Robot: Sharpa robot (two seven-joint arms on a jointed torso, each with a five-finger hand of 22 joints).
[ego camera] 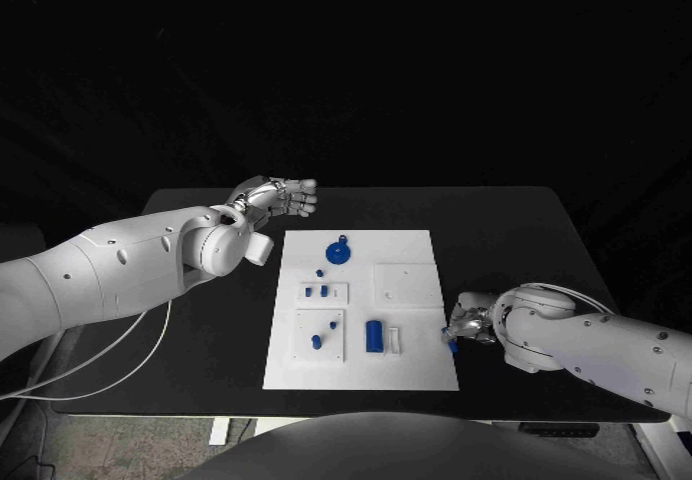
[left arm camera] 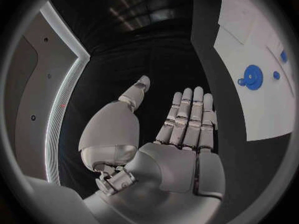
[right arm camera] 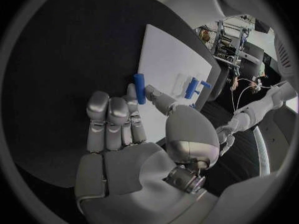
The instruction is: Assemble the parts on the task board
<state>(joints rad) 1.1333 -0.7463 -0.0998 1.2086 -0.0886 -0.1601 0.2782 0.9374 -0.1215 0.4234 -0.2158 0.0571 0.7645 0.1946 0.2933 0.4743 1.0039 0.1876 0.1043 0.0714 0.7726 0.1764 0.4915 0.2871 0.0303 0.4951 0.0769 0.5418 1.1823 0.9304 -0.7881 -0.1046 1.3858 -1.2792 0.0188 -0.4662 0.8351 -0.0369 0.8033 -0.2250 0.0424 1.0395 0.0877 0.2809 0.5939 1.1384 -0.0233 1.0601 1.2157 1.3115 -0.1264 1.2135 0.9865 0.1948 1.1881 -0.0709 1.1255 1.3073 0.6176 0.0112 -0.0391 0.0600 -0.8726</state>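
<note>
At the task board's right edge, near its front corner, the right hand (ego camera: 469, 325) pinches a small blue peg (right arm camera: 139, 88) between thumb and a fingertip, its other fingers curled in against the palm. The peg is a smooth, short cylinder, held roughly level just over the board's rim, with bare black table (ego camera: 519, 250) open to the right of it.

Outward from there, the task board (ego camera: 411, 370) is a flat white rectangular plate with crisp straight edges, lying lengthwise in the middle of the table. A larger blue cylinder (ego camera: 374, 335) lies on it close to the right hand, beside a pale slot. Further left are small blue parts in raised white square blocks (ego camera: 320, 333), and toward the far end a round blue gear (ego camera: 339, 251) with a toothed rim. A plain white square (ego camera: 405, 283) sits right of centre.

Beyond the board's far left corner, the left hand (ego camera: 277, 198) hovers over bare table, holding nothing, its silver segmented fingers straight and side by side, thumb apart. Matte black surface surrounds the board on all sides.
</note>
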